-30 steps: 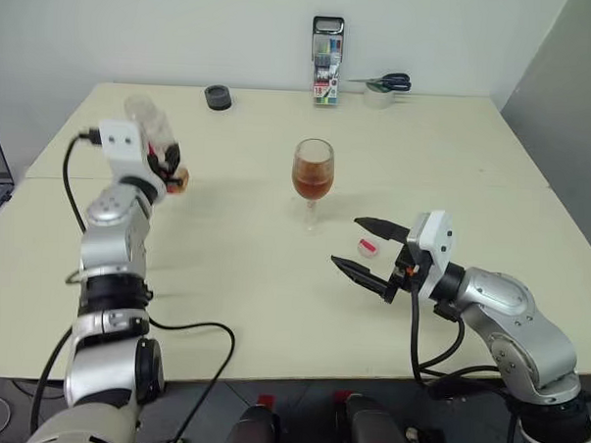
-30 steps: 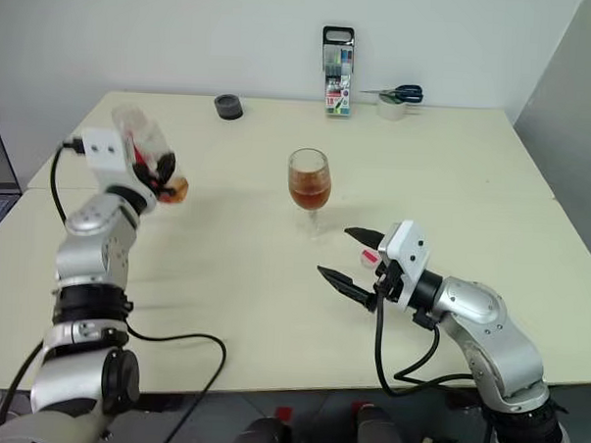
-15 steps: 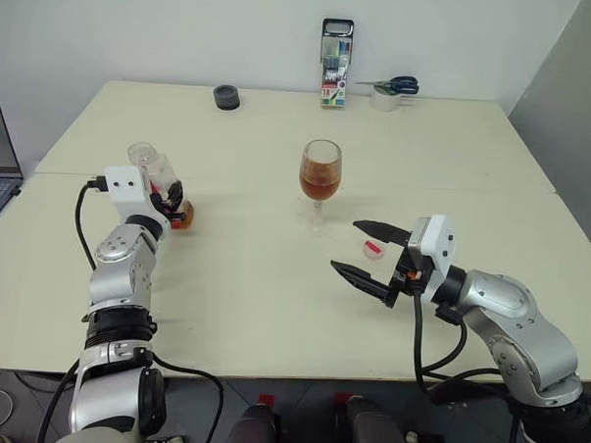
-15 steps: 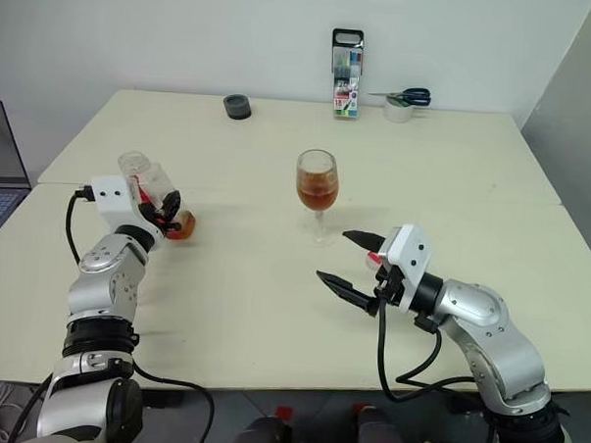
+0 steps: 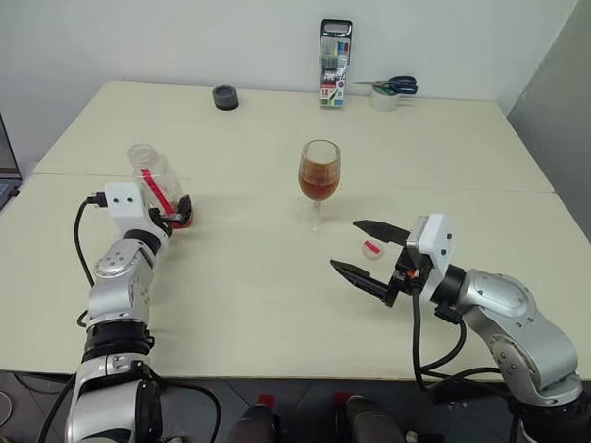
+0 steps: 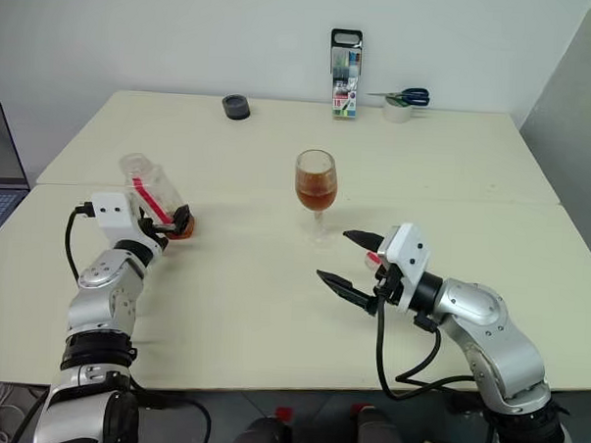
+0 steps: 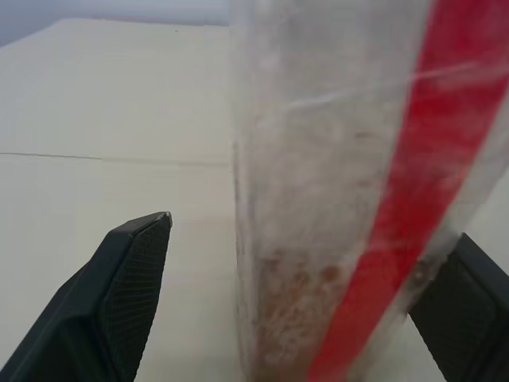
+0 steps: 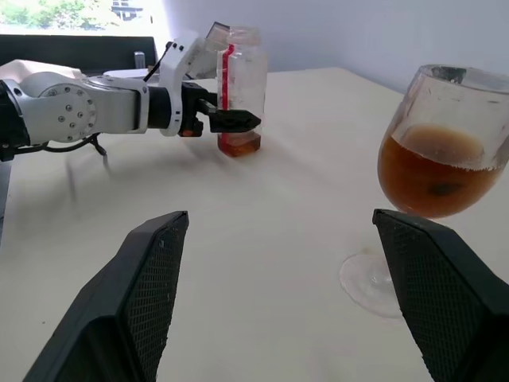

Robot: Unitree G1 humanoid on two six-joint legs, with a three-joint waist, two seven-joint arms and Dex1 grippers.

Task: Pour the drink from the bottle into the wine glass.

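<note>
Your right claw (image 5: 371, 253) hung low over the table (image 5: 253, 288), close to you, with its two black fingers spread far apart and nothing between them. Below its fingers lay a small red cap (image 5: 370, 247) on the table. A bit farther out from that claw stood the wine glass (image 5: 318, 173), upright on its round foot. The drink (image 5: 318, 187) in it was brown like tea and filled about half of the bowl. The glass was near the right claw but not touching it. Your left claw (image 6: 177, 219) was out on the other side, well apart from the glass. Its fingers stood apart too, one on each side of the bottle (image 6: 152, 193), down at the low end of it. From the wrist camera you could see a gap between one finger and the bottle's clear wall, so the claw was not squeezing it. The bottle sat with its bottom on the table and stood upright. It had no cap on its wide neck, and a red strip ran down its side. Only a little brown drink was left at its bottom. Far behind both claws, by the wall, were a black round thing (image 5: 223, 97), a pack of markers (image 5: 333, 63), scissors (image 5: 391, 84) and a roll of tape (image 5: 383, 98).
</note>
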